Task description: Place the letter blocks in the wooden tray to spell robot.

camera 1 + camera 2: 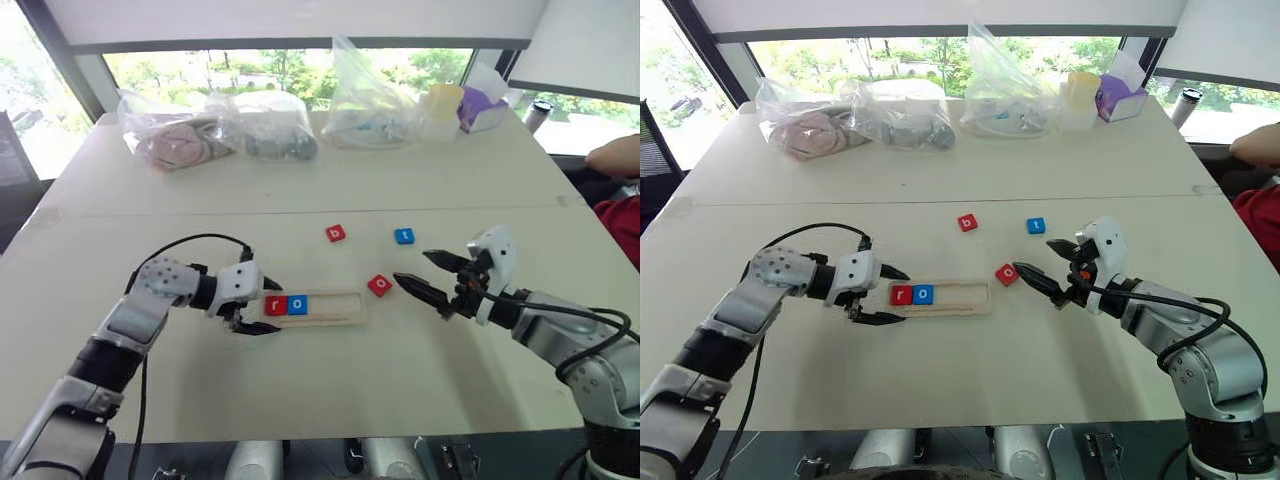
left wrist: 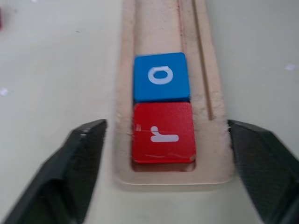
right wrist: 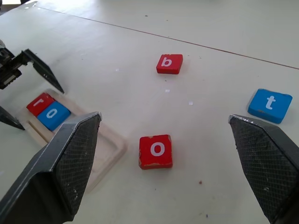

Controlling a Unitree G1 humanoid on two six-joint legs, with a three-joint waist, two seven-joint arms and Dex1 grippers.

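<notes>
Red "r" block (image 2: pixel 163 136) and blue "o" block (image 2: pixel 161 76) sit touching in the wooden tray (image 1: pixel 335 318); loose tiles read "b" (image 1: pixel 336 233), "t" (image 1: pixel 404 236), "o" (image 1: pixel 380 285). Both grippers, left (image 1: pixel 258 306) and right (image 1: pixel 428 275), are spread, holding nothing.

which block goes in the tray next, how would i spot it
Find the wooden tray at mid-table, already holding a red r and a blue o. Beyond its empty end, further back on the table, lies the red b. The blue t beside it differs in colour; the loose red o lies nearer the tray.
</notes>
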